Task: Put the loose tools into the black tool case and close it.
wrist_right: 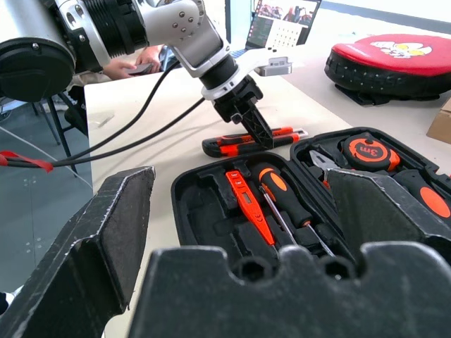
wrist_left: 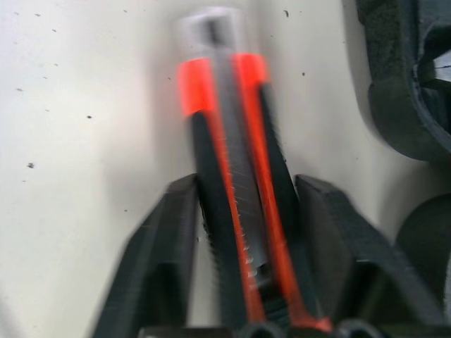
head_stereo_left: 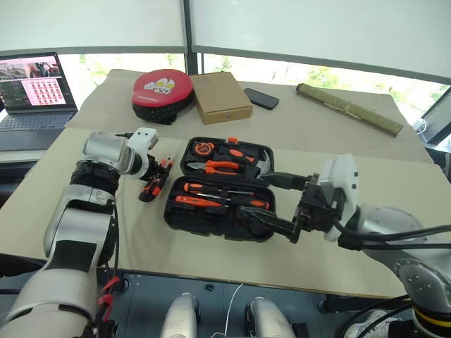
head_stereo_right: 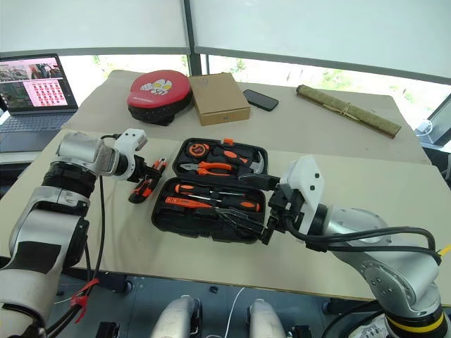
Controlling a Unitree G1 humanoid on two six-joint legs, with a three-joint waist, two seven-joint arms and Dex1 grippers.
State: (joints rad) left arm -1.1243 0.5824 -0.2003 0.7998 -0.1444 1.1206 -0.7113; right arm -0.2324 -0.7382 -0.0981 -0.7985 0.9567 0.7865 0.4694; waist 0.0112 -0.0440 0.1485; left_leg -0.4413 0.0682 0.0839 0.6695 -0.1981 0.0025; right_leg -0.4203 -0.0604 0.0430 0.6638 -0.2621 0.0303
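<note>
Your left wrist view showed the left end effector [wrist_left: 239, 246] pinching the utility knife [wrist_left: 236, 176]; the right end effector [head_stereo_left: 271, 201] stood spread.

1. The black plastic hinged tool case [head_stereo_right: 211, 193] lies open on the beige table [head_stereo_right: 352, 176], near its front edge.
2. The left gripper [head_stereo_right: 149, 176] straddles the black-and-orange utility knife [head_stereo_right: 144, 184] just beside the case.
3. The right gripper [head_stereo_right: 248, 201] hangs wide open over the case's right end.
</note>
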